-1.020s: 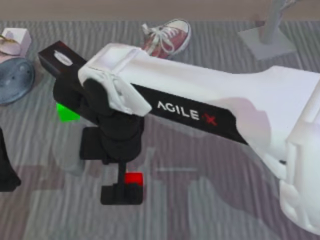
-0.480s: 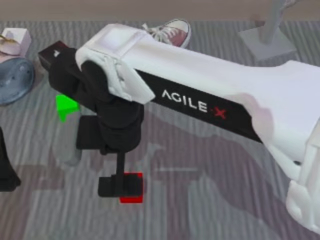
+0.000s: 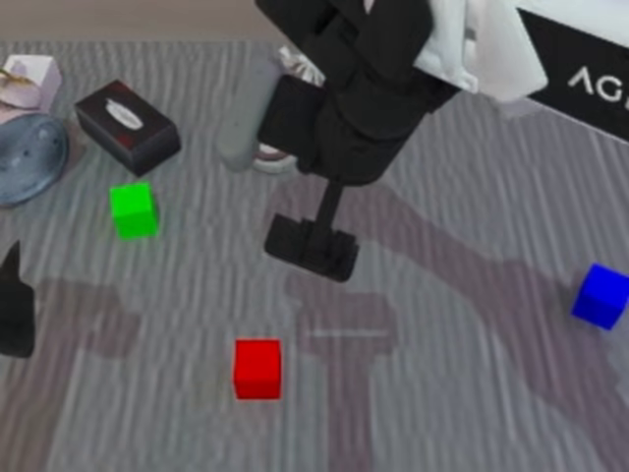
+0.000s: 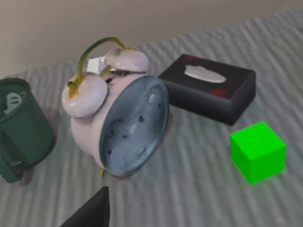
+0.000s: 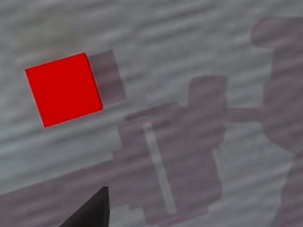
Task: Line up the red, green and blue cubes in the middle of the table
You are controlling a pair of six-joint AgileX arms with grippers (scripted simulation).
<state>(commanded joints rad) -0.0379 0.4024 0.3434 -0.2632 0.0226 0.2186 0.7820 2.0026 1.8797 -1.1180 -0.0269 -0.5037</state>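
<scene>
Our right gripper (image 3: 313, 246) hangs empty; finger opening: cannot tell. Red cube (image 3: 257, 369) sits free below the fingers; judged light, rigid, smooth. Grip opposite flat faces.

The right arm (image 3: 393, 88) has a big white shell at the top and chunky black parts lower down. A black band on the white shell shows white letters, "AG". A thin black bar runs down to a flat black block at the right gripper (image 3: 313, 248). The left arm (image 3: 15, 315) shows only a dark, pointed black tip.
</scene>
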